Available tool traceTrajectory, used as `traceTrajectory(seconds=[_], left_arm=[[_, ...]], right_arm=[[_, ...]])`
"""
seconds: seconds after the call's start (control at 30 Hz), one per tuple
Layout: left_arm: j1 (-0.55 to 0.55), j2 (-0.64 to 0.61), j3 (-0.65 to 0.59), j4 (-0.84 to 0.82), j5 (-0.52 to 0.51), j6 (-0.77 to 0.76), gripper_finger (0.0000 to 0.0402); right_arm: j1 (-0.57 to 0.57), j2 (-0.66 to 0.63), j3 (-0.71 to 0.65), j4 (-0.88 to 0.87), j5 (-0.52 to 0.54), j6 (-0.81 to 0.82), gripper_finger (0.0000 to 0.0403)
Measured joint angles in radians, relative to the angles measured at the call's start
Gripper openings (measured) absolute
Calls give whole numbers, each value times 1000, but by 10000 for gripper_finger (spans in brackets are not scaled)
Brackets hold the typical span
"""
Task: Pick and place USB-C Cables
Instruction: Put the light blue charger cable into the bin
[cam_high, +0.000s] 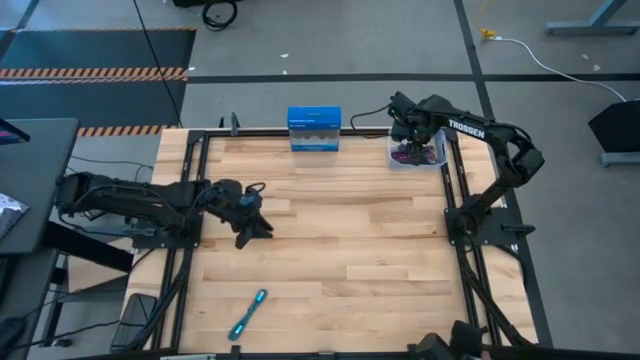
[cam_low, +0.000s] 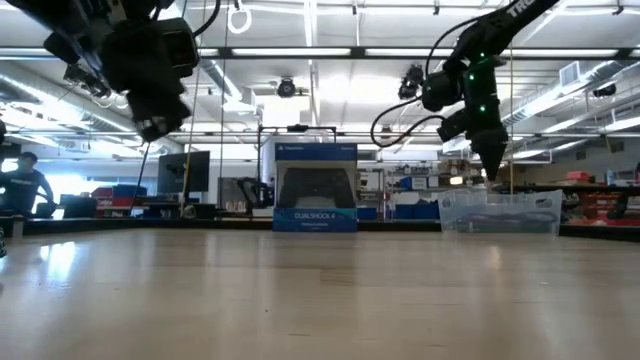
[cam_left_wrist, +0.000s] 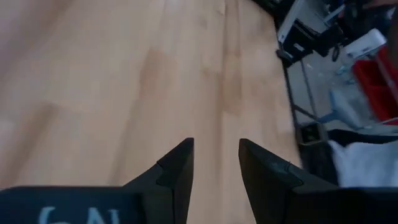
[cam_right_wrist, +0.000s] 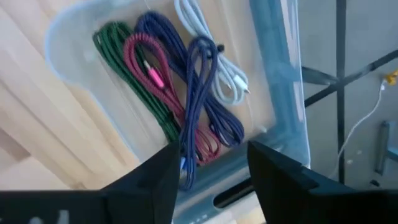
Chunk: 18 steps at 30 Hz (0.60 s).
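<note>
A clear plastic tray (cam_right_wrist: 278, 93) at the table's far right corner holds a green cable (cam_right_wrist: 127, 68), a magenta cable (cam_right_wrist: 144, 53), two purple cables (cam_right_wrist: 163, 38) (cam_right_wrist: 208, 102) and a white cable (cam_right_wrist: 219, 71), one purple cable lying across the others. My right gripper (cam_right_wrist: 211, 167) hovers open just above the tray (cam_high: 432, 155), touching nothing. A teal cable (cam_high: 248, 313) lies flat on the wood near the table's near edge. My left gripper (cam_high: 260, 231) hangs open over bare wood left of centre, well short of the teal cable.
A blue rectangular box (cam_high: 314, 129) stands at the far edge, left of the tray, and shows in the low view as the blue box (cam_low: 315, 187). Black frame rails run along the table's left and right sides. Open wood lies between the teal cable and the tray.
</note>
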<state>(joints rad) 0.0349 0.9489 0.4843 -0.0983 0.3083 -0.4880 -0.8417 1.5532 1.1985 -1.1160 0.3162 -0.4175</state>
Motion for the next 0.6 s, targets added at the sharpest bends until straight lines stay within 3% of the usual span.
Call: traceTrajectory(seconds=[0.37,0.6], left_arm=[[-346,0,0,-117,7,-570,128],[-545,5,0,-215,-196,-813,128]], right_arm=[[2,0,-4,101,-112,2,196],[2,0,-4,108,-176,3,195]])
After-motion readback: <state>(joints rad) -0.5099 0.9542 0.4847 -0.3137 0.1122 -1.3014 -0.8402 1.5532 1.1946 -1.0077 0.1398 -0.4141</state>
